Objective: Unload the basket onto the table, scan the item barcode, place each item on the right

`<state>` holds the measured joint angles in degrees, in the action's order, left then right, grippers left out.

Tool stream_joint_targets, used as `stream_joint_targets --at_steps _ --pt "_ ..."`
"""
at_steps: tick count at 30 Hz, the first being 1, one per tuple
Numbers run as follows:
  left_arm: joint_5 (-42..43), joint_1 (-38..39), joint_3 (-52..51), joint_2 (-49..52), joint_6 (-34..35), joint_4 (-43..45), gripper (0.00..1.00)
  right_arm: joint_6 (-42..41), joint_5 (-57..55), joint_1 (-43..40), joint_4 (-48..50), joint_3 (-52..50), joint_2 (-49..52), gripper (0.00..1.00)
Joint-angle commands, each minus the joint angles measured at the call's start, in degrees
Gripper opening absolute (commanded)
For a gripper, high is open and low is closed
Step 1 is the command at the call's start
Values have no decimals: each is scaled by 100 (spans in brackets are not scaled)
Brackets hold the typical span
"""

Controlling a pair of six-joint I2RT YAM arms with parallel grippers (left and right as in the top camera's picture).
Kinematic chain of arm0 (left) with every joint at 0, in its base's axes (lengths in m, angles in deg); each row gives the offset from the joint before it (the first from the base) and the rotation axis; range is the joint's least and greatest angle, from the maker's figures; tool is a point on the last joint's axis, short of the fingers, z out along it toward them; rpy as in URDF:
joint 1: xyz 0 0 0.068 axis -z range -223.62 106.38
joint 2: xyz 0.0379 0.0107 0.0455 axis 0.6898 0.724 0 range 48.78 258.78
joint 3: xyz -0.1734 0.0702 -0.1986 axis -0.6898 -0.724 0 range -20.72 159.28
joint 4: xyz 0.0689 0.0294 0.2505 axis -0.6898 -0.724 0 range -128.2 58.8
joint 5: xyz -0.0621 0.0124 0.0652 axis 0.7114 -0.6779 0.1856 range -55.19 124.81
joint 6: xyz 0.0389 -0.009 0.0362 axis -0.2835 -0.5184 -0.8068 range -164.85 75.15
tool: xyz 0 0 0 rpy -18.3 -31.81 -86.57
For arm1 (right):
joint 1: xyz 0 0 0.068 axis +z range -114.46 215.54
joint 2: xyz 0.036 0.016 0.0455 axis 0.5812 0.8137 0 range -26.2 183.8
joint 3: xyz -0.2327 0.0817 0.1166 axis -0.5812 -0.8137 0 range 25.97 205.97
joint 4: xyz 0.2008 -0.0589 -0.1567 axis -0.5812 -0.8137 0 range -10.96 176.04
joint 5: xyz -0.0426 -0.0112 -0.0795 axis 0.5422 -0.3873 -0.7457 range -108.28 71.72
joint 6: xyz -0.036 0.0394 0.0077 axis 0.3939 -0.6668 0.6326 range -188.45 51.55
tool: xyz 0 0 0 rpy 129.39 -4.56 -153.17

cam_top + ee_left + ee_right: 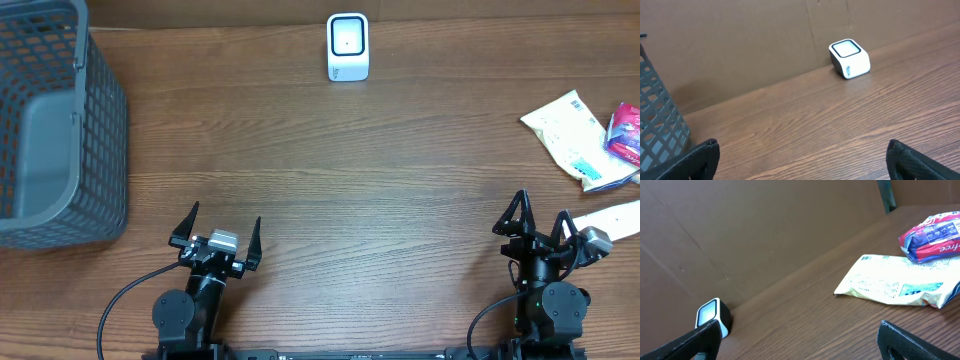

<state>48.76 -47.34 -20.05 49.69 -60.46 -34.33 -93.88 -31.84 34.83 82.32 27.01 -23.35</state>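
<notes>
Beyond right tool [540,225], cream packet [562,128], well apart

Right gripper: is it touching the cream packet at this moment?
Apart. The overhead view shows a stretch of bare table between the open right gripper and the cream packet, which lies well beyond its fingertips.

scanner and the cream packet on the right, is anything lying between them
Nothing. In the overhead view the stretch of table between the scanner and the cream packet is bare wood; the right wrist view shows the same.
</notes>
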Motion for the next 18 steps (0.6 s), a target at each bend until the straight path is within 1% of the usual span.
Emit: stream_joint_targets --at_steps 1,7,14,18 --pt "92 48 -37 -66 -90 17 100 31 -52 28 26 -57 2 100" --pt "92 48 -37 -66 -90 17 100 31 -52 28 26 -57 0 100" --pt "92 48 -37 -66 -90 17 100 31 -52 61 81 -57 -271 100" --pt "92 48 -37 -66 -90 17 100 31 -52 212 39 -57 -271 100"
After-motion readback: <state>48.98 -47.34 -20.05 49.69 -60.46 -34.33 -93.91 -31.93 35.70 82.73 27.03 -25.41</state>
